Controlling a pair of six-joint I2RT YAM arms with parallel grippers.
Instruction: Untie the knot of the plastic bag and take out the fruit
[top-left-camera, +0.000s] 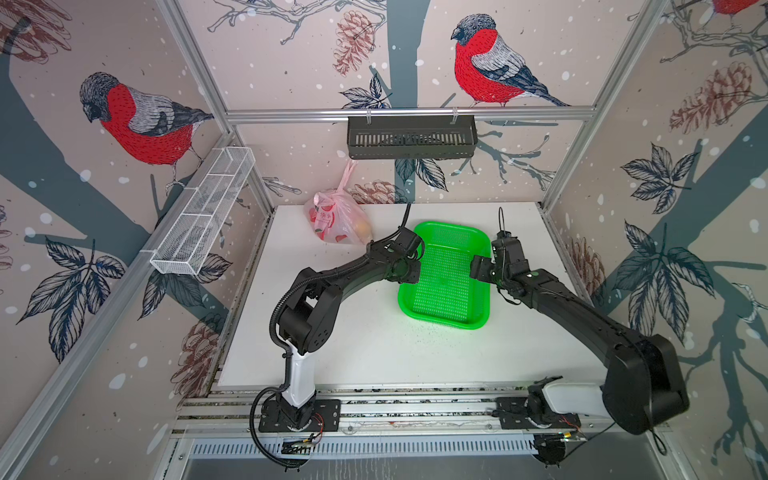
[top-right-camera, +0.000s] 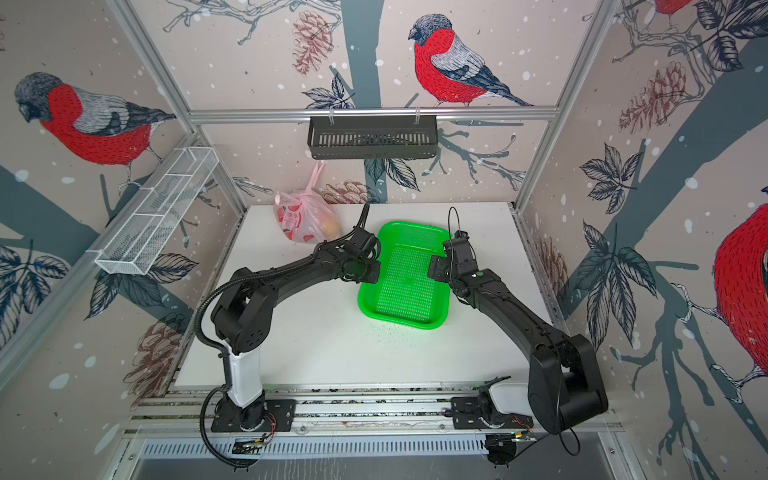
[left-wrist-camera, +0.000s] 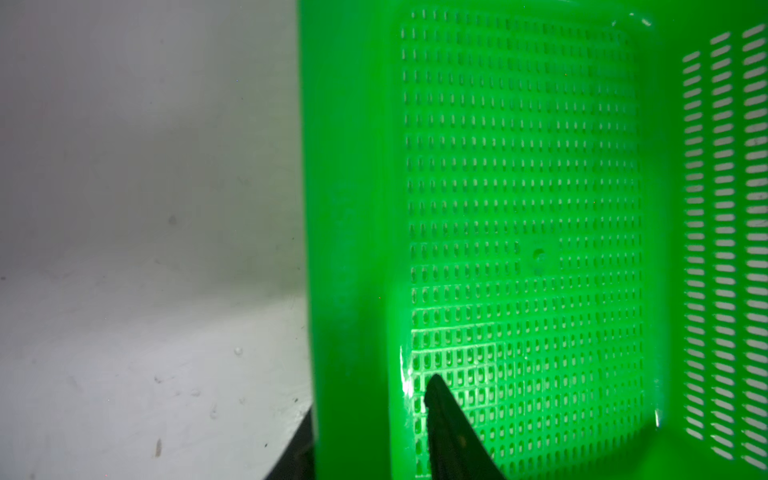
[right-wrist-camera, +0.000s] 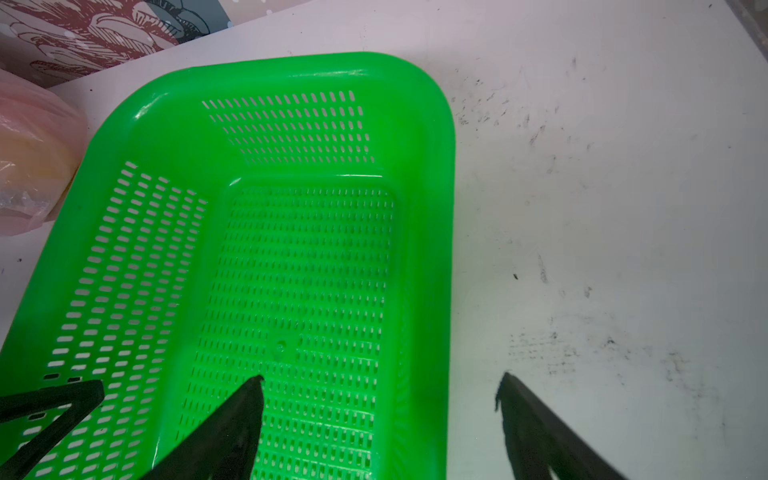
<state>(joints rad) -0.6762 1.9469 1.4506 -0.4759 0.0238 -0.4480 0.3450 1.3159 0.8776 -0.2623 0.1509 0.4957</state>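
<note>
The pale pink plastic bag (top-left-camera: 336, 220) (top-right-camera: 305, 220) sits tied at the table's back left, against the wall. Its knot (top-left-camera: 338, 190) (top-right-camera: 309, 190) is on top, with the handles sticking up. One orange round fruit (top-left-camera: 362, 227) (top-right-camera: 331, 226) shows through the film; the rest of the fruit is hidden. My left gripper (top-left-camera: 411, 269) (left-wrist-camera: 372, 392) is shut on the left wall of the green basket (top-left-camera: 453, 226) (left-wrist-camera: 349, 208), one finger inside and one outside. My right gripper (top-left-camera: 476, 268) (right-wrist-camera: 380, 378) stands open astride the basket's right wall (right-wrist-camera: 432, 208), away from the bag (right-wrist-camera: 29, 166).
The green basket (top-right-camera: 415, 226) holds nothing and lies mid-table, just right of the bag. A black shelf (top-left-camera: 411, 137) hangs on the back wall above the bag. A white wire shelf (top-left-camera: 203, 212) is fixed to the left wall. Bare white table (top-left-camera: 374, 345) lies in front.
</note>
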